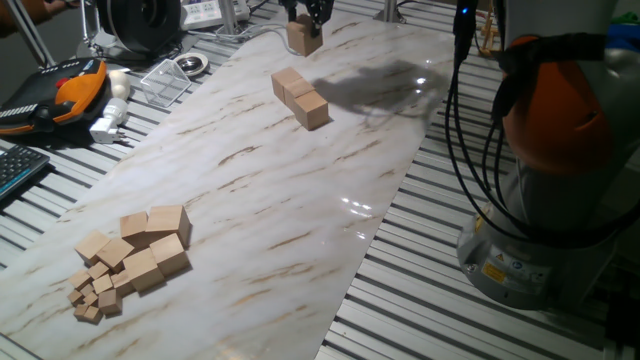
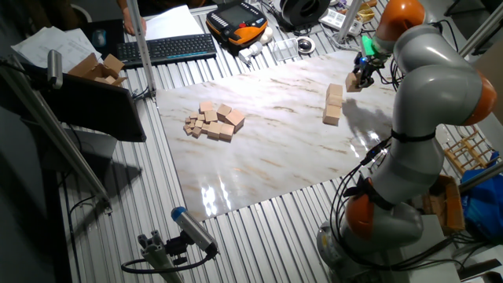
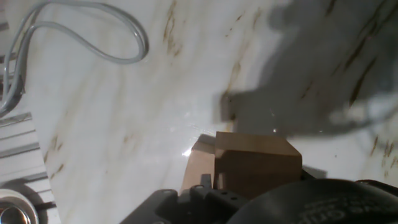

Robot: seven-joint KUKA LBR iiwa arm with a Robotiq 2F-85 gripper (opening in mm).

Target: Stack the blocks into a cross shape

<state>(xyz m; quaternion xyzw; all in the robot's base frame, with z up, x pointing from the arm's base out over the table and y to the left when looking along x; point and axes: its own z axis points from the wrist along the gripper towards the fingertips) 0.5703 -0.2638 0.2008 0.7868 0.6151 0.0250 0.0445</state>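
Note:
My gripper (image 1: pixel 308 26) is at the far end of the marble board (image 1: pixel 250 200), shut on one tan wooden block (image 1: pixel 300 42). In the hand view that block (image 3: pixel 255 163) fills the lower middle, with a dark shadow on the marble to the upper right. It is held well clear of the board. Three more blocks (image 1: pixel 300 97) lie touching in a straight row just in front of the held one, also seen in the other fixed view as the row (image 2: pixel 333 104) beside the gripper (image 2: pixel 363 77). A loose pile of blocks (image 1: pixel 150 245) sits at the near left end.
Tiny wooden cubes (image 1: pixel 92 298) lie at the pile's near edge. Off the board stand an orange teach pendant (image 1: pixel 75 95), a clear plastic box (image 1: pixel 165 80), a metal bowl (image 1: pixel 190 65) and a keyboard (image 1: pixel 15 170). The robot base (image 1: pixel 540 200) stands right. A grey cable (image 3: pixel 93 37) loops nearby.

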